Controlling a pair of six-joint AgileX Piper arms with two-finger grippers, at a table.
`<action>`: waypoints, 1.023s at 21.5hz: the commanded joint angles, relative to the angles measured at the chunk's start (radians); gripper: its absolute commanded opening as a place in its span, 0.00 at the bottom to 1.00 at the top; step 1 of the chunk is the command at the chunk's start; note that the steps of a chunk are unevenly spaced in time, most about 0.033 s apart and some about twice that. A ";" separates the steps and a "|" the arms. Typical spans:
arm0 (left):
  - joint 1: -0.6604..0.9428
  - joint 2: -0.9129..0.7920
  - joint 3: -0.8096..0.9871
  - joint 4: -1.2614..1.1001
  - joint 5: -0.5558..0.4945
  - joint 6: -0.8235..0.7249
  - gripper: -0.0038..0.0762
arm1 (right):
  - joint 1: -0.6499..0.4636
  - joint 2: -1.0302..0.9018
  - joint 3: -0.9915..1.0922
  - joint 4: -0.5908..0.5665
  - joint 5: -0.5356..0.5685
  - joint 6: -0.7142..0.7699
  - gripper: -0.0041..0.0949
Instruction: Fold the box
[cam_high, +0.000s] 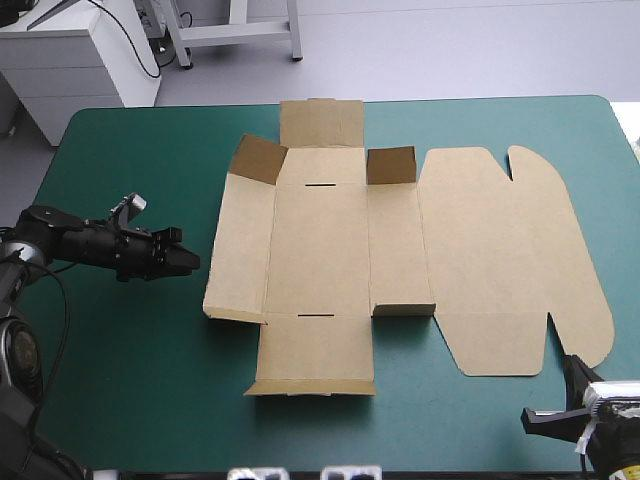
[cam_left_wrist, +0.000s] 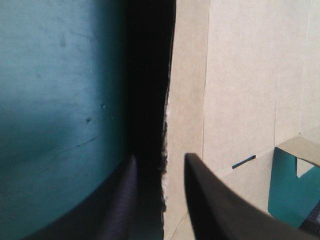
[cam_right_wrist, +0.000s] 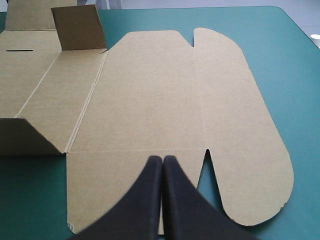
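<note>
Ahead of the left fingers lies the box.

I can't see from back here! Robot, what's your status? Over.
Left gripper open, just short of the left edge of the box. Right gripper shut, tip at the near edge of the lid. Box mostly flat, corner flaps raised. Nothing blocking.

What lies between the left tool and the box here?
Only a narrow strip of bare teal-green cover, seen in the high view; the left tool sits just short of the left edge of the box.
</note>
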 joint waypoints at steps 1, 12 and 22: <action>-0.001 -0.034 -0.029 -0.040 -0.002 0.002 0.72 | 0.001 -0.022 -0.030 -0.009 -0.073 0.000 0.03; -0.145 -0.030 -0.029 -0.039 -0.047 0.002 0.82 | 0.001 -0.022 -0.030 -0.009 -0.073 0.000 0.03; -0.225 0.057 -0.029 -0.045 -0.011 -0.021 0.82 | 0.001 -0.022 -0.030 -0.009 -0.073 0.000 0.03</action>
